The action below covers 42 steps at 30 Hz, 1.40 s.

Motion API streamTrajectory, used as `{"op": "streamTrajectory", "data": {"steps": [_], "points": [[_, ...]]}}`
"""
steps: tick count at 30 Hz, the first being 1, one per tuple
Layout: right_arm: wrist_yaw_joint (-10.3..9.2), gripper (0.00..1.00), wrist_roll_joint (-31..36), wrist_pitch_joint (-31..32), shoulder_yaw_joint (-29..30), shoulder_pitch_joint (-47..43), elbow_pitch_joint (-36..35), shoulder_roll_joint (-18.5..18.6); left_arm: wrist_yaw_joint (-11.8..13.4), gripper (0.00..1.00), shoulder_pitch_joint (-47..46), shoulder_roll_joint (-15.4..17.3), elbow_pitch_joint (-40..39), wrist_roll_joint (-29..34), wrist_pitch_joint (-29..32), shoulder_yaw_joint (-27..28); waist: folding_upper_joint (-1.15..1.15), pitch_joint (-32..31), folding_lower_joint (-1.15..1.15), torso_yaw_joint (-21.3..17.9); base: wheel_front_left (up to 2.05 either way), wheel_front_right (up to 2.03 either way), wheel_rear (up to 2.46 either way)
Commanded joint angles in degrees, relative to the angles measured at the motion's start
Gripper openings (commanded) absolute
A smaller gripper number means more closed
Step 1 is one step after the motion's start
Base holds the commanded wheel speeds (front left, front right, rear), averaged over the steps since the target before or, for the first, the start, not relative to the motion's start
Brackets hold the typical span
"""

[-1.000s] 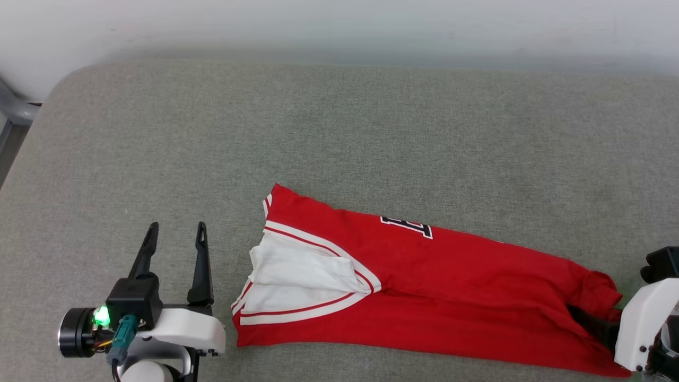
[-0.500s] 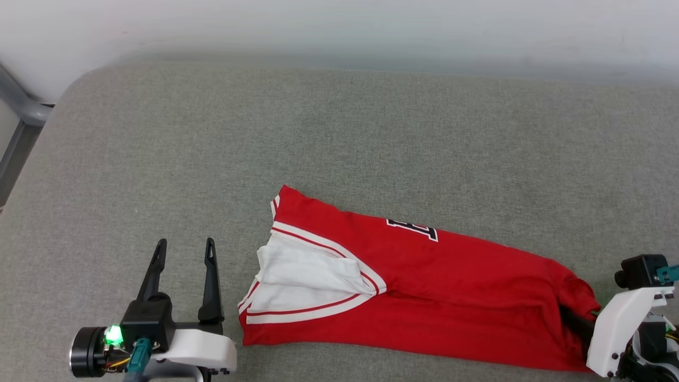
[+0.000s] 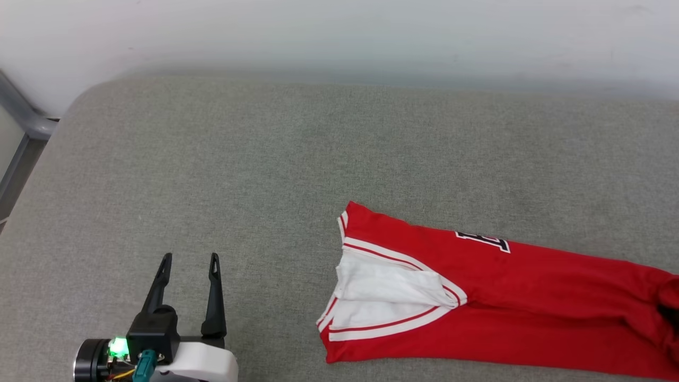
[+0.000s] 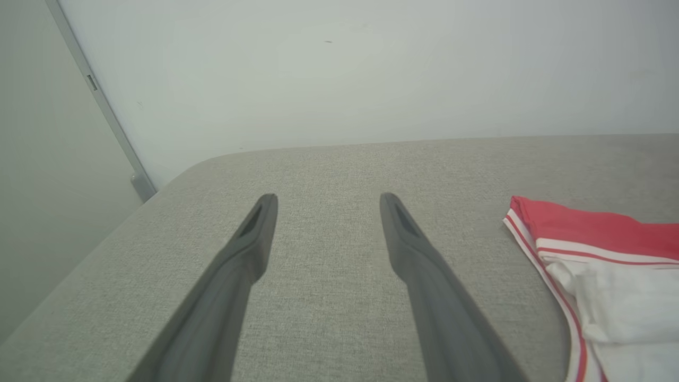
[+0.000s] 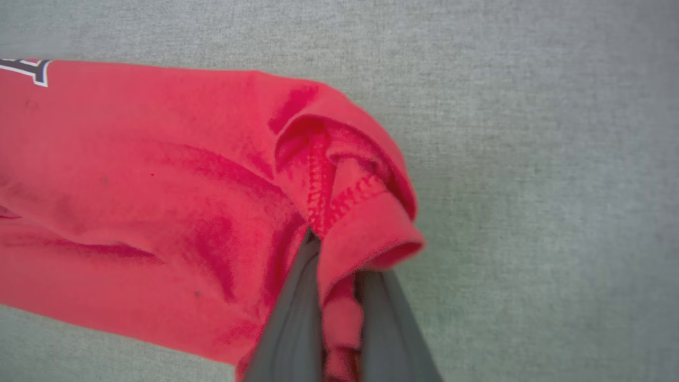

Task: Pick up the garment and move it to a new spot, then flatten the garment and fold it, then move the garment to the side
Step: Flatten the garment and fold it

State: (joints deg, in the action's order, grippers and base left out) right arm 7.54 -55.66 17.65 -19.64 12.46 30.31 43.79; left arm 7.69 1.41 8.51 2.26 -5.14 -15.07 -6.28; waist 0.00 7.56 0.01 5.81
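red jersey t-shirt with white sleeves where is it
The red jersey T-shirt lies on the grey padded surface at the head view's lower right, one end pinched in the right gripper, apart from the left gripper.

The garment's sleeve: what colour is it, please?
The sleeve is white; the head view shows it best.

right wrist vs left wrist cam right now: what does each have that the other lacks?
Right wrist: the right hand shut on a bunched, stitched red edge of the garment, plus a corner of the black-and-white lettering.
Left wrist: the left hand open, nothing between its fingers, over the grey fabric surface; the white sleeve and striped trim; the wall and a grey post.
Both: red garment lying on the grey fabric surface.
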Motion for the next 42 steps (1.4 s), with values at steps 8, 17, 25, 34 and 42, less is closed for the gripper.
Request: {"op": "streamTrajectory", "data": {"steps": [8,17,25,34,42], "points": [[-0.09,0.00,-2.6,1.5,1.1,-2.1,-3.9,1.3,-1.4,1.00,1.3,-0.7,0.7,1.6,-0.1,0.5,0.00,-1.9,-0.01,-0.2,0.00,0.00,0.00],[-0.07,0.00,-0.7,6.8,2.3,-2.9,-18.5,-1.5,-2.5,1.00,1.5,-1.2,0.8,2.4,-0.1,0.4,0.00,-2.3,-0.01,-0.1,0.00,0.00,0.00],[-0.07,0.00,5.6,14.2,-0.3,0.7,-27.3,-7.8,-3.0,1.00,0.5,-1.9,1.1,2.9,-0.1,0.0,0.00,-1.8,-0.01,0.5,0.00,0.00,0.00],[-0.07,0.00,10.9,19.7,-9.9,10.4,-27.5,-14.3,-3.5,1.00,-0.9,-2.7,1.3,3.2,-0.1,-0.6,0.00,-0.2,-0.01,1.6,0.00,0.00,0.00],[-0.07,0.00,12.3,19.2,-20.1,19.6,-22.5,-19.0,-3.9,1.00,-2.4,-3.4,1.4,3.3,-0.1,-1.2,0.00,2.1,-0.01,2.9,0.00,0.00,0.00]]}}
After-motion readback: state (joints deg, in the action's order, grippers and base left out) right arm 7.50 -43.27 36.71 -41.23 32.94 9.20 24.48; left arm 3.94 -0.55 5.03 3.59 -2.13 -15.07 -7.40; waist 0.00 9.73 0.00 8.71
